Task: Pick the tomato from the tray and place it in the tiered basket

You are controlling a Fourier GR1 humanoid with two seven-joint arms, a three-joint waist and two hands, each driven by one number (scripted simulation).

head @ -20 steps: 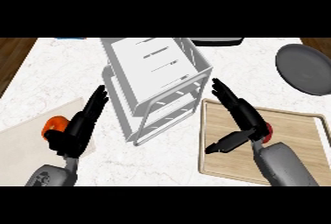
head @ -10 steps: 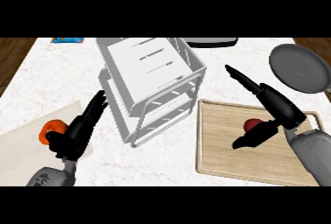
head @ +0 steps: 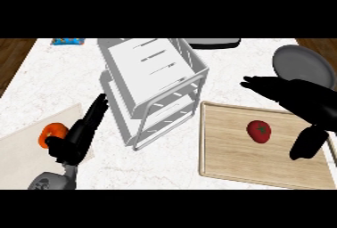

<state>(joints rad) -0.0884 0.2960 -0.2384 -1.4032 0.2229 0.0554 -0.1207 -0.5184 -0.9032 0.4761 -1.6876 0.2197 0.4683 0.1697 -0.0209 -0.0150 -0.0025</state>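
A red tomato [head: 259, 131] with a green stem lies on the wooden tray [head: 227, 151] at the right. My right hand [head: 296, 99] hovers over the tray's far right side, above and to the right of the tomato, open with fingers stretched toward the basket and thumb hanging down. It does not touch the tomato. The white wire tiered basket [head: 154, 84] stands in the middle of the counter. My left hand [head: 80, 133] rests open to the left of the basket, fingers pointing up.
An orange fruit [head: 51, 133] sits on a beige mat [head: 23, 156] at the left, partly behind my left hand. A grey plate [head: 302, 67] lies at the far right, a dark dish [head: 211, 42] at the back, a blue packet [head: 69, 41] at the back left.
My right hand has swung to the right and farther back over the tray, uncovering the tomato. The left hand has stayed in place.
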